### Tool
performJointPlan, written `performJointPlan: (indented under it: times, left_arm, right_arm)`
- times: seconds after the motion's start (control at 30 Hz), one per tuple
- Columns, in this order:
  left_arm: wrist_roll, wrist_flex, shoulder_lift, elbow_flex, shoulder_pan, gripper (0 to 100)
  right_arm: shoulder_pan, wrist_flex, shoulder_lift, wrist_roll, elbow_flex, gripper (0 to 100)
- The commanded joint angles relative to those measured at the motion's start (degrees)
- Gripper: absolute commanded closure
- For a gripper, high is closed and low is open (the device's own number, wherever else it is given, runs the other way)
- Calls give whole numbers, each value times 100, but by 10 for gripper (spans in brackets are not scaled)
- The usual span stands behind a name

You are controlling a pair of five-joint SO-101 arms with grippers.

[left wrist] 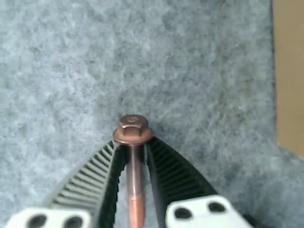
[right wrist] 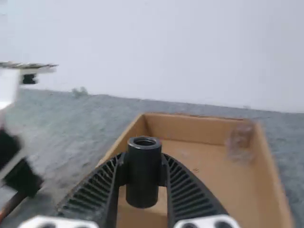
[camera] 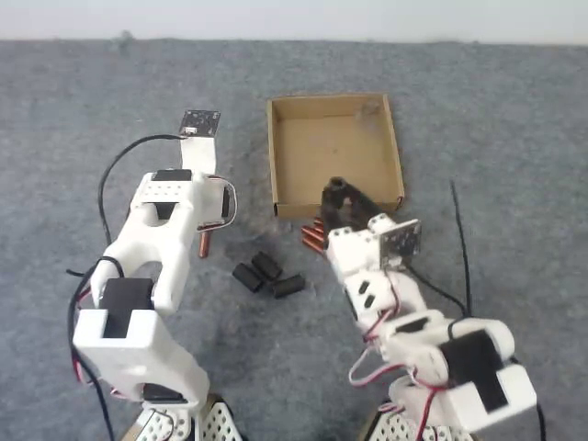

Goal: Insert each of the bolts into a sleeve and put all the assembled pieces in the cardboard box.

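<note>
One bolt (camera: 204,244) half under left arm (camera: 152,253)

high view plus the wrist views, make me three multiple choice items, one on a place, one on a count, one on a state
1. Where do the loose bolts lie relative to the cardboard box?
A inside it
B on the carpet just outside its near wall
C beyond its far wall

2. How many loose sleeves lie on the carpet between the arms?
A one
B three
C five

3. The left tool is:
A open and empty
B shut on a black sleeve
C shut on a bolt

Answers:
1 B, the high view shows the copper pile outside the wall nearest the arms.
2 B, three black pieces lie together there.
3 C, the left wrist view shows it clamping the bolt's shank.
</note>
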State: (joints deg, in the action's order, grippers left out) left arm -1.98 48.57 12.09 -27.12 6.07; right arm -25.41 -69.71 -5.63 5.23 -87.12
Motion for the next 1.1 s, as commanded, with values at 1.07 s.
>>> performJointPlan:
  times: [1.07]
  left_arm:
    - [53,-132,-457,40,-53,990]
  right_arm:
    - [-989,84,145,-299,396,992]
